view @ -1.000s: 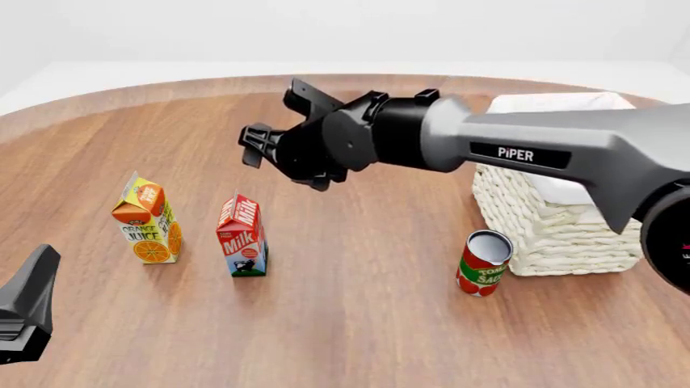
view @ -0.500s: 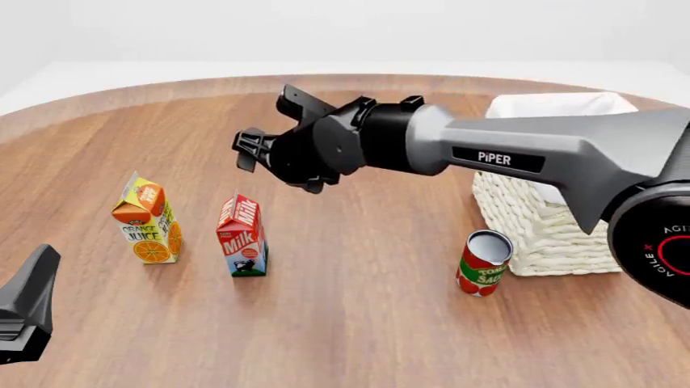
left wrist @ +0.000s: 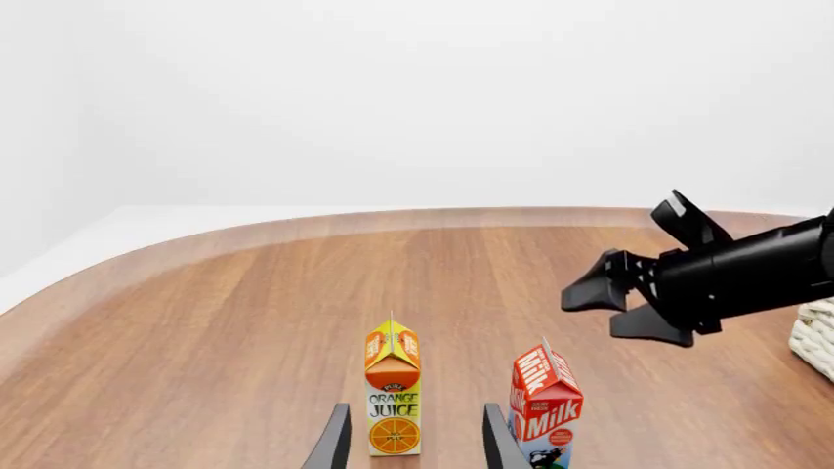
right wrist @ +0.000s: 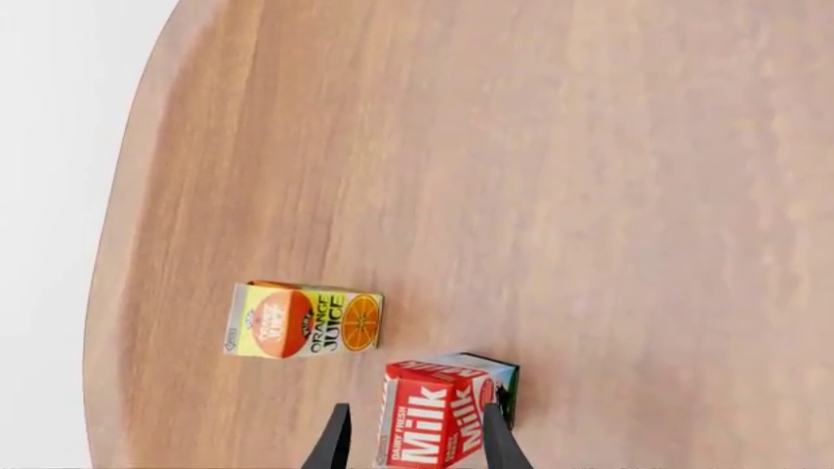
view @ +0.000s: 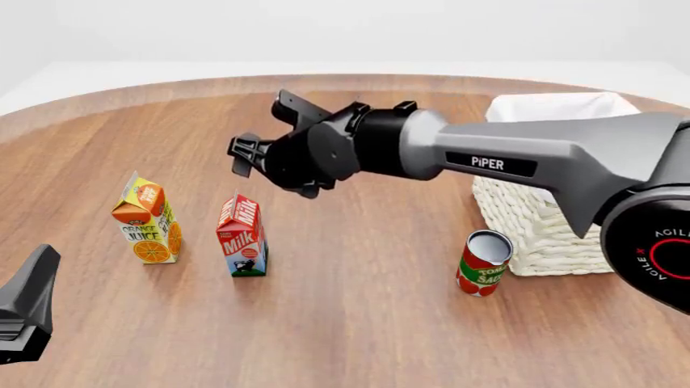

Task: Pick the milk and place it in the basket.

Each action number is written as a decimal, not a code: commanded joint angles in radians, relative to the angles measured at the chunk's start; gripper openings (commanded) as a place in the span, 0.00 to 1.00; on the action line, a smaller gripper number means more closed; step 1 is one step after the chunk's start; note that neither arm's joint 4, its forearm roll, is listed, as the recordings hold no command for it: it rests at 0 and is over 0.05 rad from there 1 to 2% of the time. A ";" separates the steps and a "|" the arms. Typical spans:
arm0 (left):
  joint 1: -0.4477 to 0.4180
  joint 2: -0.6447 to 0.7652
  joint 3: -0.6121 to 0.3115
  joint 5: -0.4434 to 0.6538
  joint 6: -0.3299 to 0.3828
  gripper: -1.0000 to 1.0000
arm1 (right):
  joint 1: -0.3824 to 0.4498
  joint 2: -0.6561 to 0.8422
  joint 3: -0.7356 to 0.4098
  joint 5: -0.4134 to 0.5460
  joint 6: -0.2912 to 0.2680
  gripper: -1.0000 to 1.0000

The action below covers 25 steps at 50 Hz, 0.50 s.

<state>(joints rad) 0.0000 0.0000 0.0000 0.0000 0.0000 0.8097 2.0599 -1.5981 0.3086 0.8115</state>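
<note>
The milk stands upright on the wooden table, left of centre, red top and blue-white base. It also shows in the left wrist view and the right wrist view. My right gripper is open and empty, hovering above and behind the milk; in its wrist view the carton sits in line between the fingers, farther down. The basket, cream wicker with white lining, stands at the right, partly behind the right arm. My left gripper is open and empty at the near left edge.
An orange juice carton stands just left of the milk, a small gap apart. A tomato sauce can stands in front of the basket's left corner. The right arm spans the table's middle above the surface.
My right gripper has moved left and slightly lower, closer above the milk, still open. The left gripper and all objects have not moved.
</note>
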 commanded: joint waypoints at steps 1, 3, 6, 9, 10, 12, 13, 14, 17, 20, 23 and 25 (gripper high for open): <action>0.000 0.000 0.000 0.000 0.000 1.00 | 0.003 -0.004 0.013 -0.006 0.004 1.00; 0.000 0.000 0.000 0.000 0.000 1.00 | 0.002 -0.004 0.014 -0.006 0.004 1.00; 0.000 0.000 0.000 0.000 0.000 1.00 | 0.004 -0.002 0.013 -0.006 0.005 1.00; 0.000 0.000 0.000 0.000 0.000 1.00 | 0.005 0.000 0.012 -0.007 0.006 1.00; 0.000 0.000 0.000 0.000 0.000 1.00 | 0.006 0.001 0.012 -0.008 0.006 1.00; 0.000 0.000 0.000 0.000 0.000 1.00 | 0.006 0.002 0.015 -0.011 0.008 1.00; 0.000 0.000 0.000 0.000 0.000 1.00 | 0.007 0.003 0.018 -0.014 0.010 1.00; 0.000 0.000 0.000 0.000 0.000 1.00 | 0.007 0.004 0.018 -0.015 0.010 1.00; 0.000 0.000 0.000 0.000 0.000 1.00 | 0.009 0.007 0.020 -0.018 0.011 1.00; 0.000 0.000 0.000 0.000 0.000 1.00 | 0.009 0.008 0.021 -0.020 0.012 1.00; 0.000 0.000 0.000 0.000 0.000 1.00 | 0.009 0.007 0.024 -0.024 0.013 1.00; 0.000 0.000 0.000 0.000 0.000 1.00 | 0.008 0.011 0.024 -0.027 0.015 1.00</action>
<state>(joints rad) 0.0000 0.0000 0.0000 0.0000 0.0000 0.8168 2.0651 -1.5797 0.2917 0.8219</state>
